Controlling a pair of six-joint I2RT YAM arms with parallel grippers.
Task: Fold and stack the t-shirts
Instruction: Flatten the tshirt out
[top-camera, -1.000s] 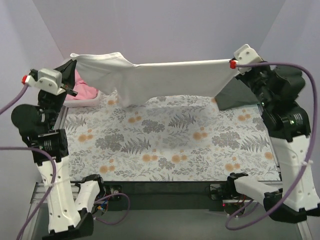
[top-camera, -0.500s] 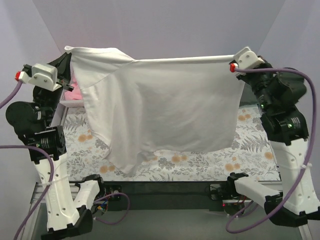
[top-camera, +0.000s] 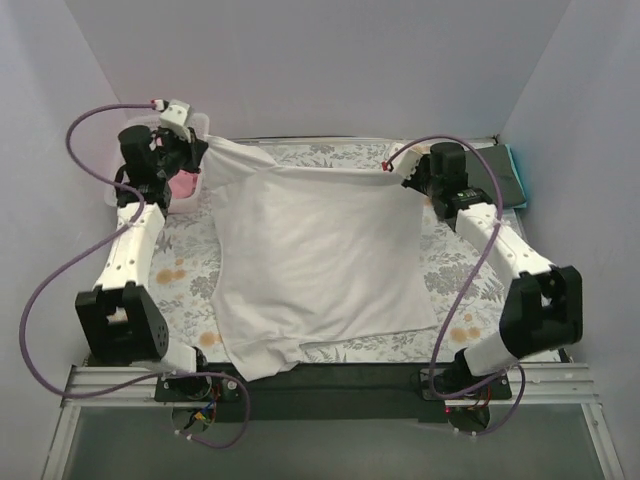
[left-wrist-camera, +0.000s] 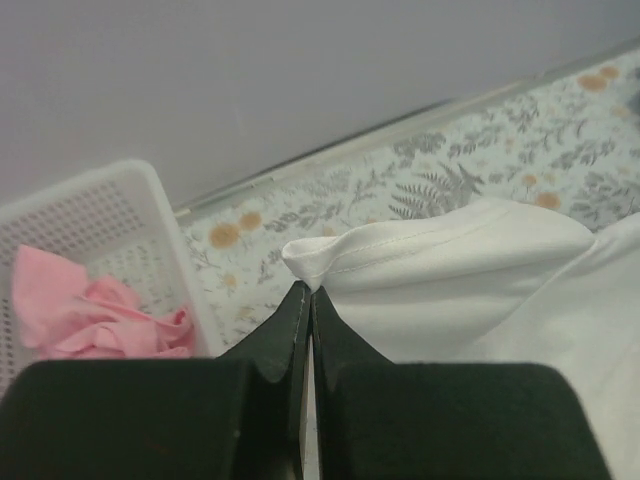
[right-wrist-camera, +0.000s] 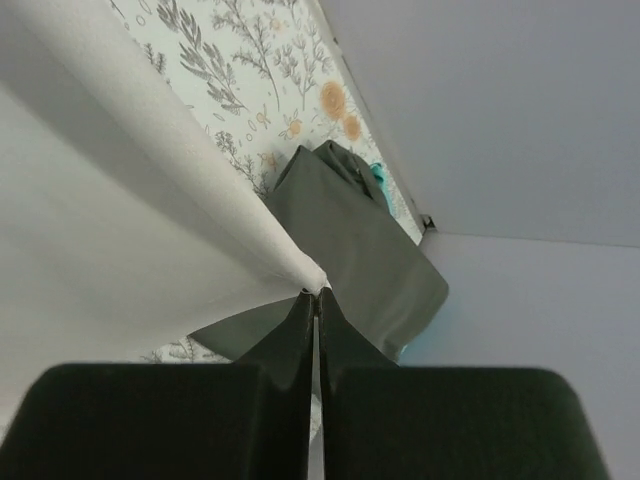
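White t-shirt (top-camera: 320, 270): is being lowered onto the table (top-camera: 185, 262), covering most of its middle. Its far edge is stretched between the two arms and its near hem reaches the near edge, rumpled at the near-left corner.
Change: half a second earlier this shirt hung like a curtain between raised arms. Now both arms reach toward the far side and the cloth is coming down.
Left tool (left-wrist-camera: 308, 292): clenched on the far-left corner, with a fold of seam pinched at the fingertips.
Right tool (right-wrist-camera: 315, 292): clenched on the far-right corner, cloth drawn taut from it.
Pink t-shirt (left-wrist-camera: 90, 315): crumpled in the white basket (left-wrist-camera: 95, 205), far left.
Grey-green t-shirt (right-wrist-camera: 350, 240): folded flat, far right. The teal t-shirt (right-wrist-camera: 378, 180) shows only as a sliver at its edge.
Task reading: the lay-out is still under way and no fold has been made yet. The likely next step is to lay the far edge down, then release both corners and regrip for the first fold.
Risk: the rumpled near-left corner may fold unevenly.
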